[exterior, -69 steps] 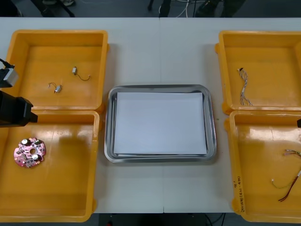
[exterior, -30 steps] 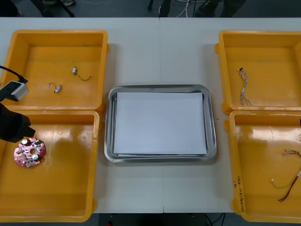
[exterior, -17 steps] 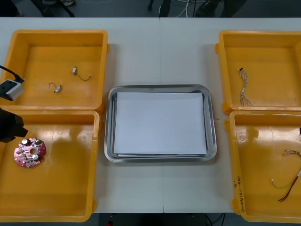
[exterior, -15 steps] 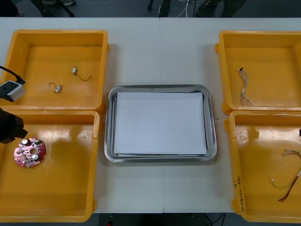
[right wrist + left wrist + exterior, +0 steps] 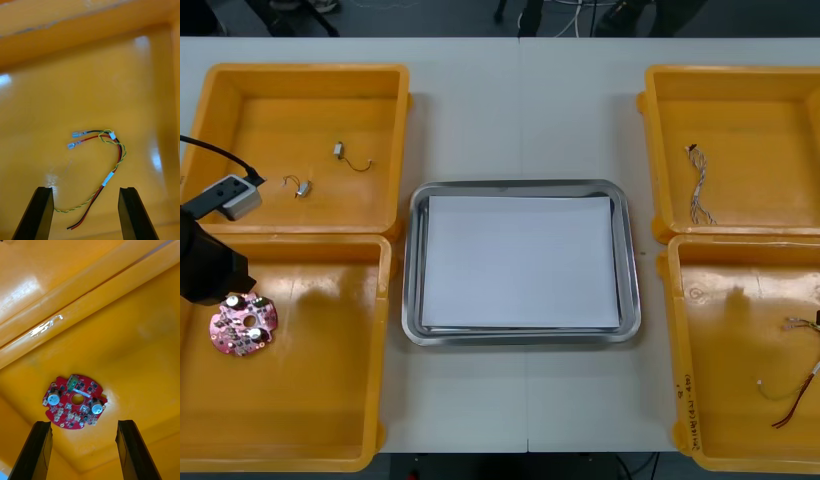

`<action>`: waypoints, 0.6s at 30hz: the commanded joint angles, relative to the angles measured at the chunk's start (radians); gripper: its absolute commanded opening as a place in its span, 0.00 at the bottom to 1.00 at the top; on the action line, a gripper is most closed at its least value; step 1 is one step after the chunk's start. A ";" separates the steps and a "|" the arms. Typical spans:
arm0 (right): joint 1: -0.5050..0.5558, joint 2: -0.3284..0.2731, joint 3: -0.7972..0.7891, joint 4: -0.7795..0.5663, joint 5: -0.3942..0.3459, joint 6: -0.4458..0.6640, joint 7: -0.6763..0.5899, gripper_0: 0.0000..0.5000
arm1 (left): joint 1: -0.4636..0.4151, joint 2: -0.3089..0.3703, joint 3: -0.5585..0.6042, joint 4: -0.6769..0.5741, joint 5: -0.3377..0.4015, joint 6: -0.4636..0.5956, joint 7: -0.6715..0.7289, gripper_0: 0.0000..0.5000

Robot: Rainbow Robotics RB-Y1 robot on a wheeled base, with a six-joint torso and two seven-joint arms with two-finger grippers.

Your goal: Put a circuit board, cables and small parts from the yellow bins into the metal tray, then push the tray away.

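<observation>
Left gripper (image 5: 84,423), fingers (image 5: 39,446) parted, low over board (image 5: 75,401) in near left bin (image 5: 300,400); right gripper (image 5: 86,189), fingers (image 5: 37,213) parted, over red-yellow cable (image 5: 107,179) in near right bin (image 5: 740,350); tray (image 5: 520,336) between, on desk (image 5: 520,120).

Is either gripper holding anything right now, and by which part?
Nothing is held. The left gripper is open over the circuit board; the right gripper is open over the red and yellow cable.
</observation>
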 commanded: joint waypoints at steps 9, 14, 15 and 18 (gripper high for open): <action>0.065 0.019 -0.041 0.044 -0.018 -0.037 -0.076 1.00 | 0.028 0.098 -0.026 0.067 0.051 -0.114 -0.378 1.00; 0.065 0.035 -0.035 0.084 -0.012 -0.065 -0.096 1.00 | 0.056 0.155 -0.099 0.067 0.037 -0.237 -0.394 1.00; 0.063 0.040 -0.035 0.093 -0.012 -0.074 -0.099 1.00 | 0.057 0.161 -0.113 0.067 0.029 -0.257 -0.395 1.00; 0.063 0.057 -0.035 0.121 -0.009 -0.097 -0.114 1.00 | 0.064 0.184 -0.158 0.068 0.009 -0.304 -0.398 1.00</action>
